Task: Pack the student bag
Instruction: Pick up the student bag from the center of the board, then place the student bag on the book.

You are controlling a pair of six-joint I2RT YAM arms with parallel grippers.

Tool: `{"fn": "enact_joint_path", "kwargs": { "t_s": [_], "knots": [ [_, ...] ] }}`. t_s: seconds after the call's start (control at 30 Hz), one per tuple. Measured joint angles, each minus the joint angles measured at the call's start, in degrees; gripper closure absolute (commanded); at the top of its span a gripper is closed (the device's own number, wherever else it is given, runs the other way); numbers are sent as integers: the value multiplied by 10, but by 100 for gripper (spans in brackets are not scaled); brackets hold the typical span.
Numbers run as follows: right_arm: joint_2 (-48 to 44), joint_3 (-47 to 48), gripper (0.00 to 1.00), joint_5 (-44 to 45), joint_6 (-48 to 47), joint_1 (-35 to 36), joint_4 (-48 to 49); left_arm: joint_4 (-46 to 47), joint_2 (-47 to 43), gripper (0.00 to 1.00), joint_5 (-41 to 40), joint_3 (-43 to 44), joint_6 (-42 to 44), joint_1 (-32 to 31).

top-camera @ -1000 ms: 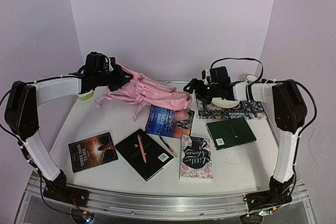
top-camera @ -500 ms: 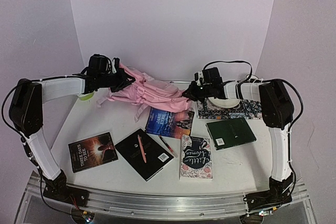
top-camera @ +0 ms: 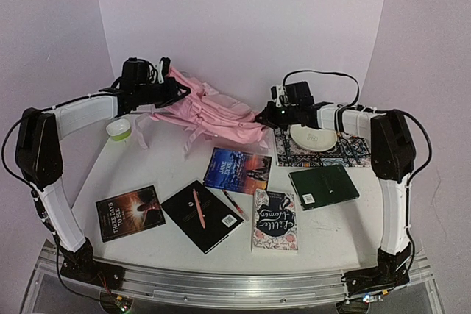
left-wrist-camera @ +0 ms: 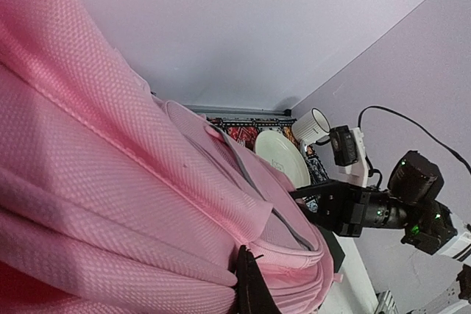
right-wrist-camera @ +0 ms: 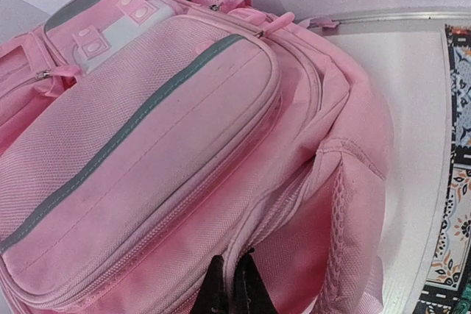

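Observation:
The pink student bag (top-camera: 213,117) hangs stretched between both arms at the back of the table, lifted at its left end. My left gripper (top-camera: 168,92) is shut on the bag's fabric at its upper left; in the left wrist view the pink cloth (left-wrist-camera: 110,182) fills the left of the frame and one dark fingertip (left-wrist-camera: 254,288) presses into it. My right gripper (top-camera: 263,116) is shut on the bag's right end; in the right wrist view its fingertips (right-wrist-camera: 219,284) pinch a fold of fabric near a zipper seam of the bag (right-wrist-camera: 169,130). My right gripper (right-wrist-camera: 232,288) sits at the frame's bottom edge.
Books lie in front: a dark one (top-camera: 129,212), a black notebook (top-camera: 204,215) with a pink pen (top-camera: 198,207), a blue novel (top-camera: 237,169), a floral book (top-camera: 275,220), a green book (top-camera: 324,186). A red pen (top-camera: 234,204), green cup (top-camera: 118,130), white plate (top-camera: 313,138) on a patterned mat (top-camera: 353,152).
The right gripper moved left onto the bag's right end and shut on it. The left gripper lifted its end higher, uncovering the green cup; the bag now hangs stretched.

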Motion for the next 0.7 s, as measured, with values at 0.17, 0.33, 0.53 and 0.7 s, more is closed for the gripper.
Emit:
{"fn": "enact_joint_path", "kwargs": {
  "t_s": [0.17, 0.33, 0.53, 0.7],
  "knots": [
    [-34, 18, 100, 11, -29, -1, -31, 0, 0, 100, 4, 14, 13, 2],
    [-90, 1, 100, 30, -55, 6, -53, 0, -6, 100, 11, 12, 15, 4],
    [-191, -83, 100, 93, -97, 54, -77, 0, -35, 100, 27, -48, 19, 4],
    [-254, -156, 96, 170, -130, 125, -89, -12, -68, 100, 31, -117, 33, 4]
  ]
}}
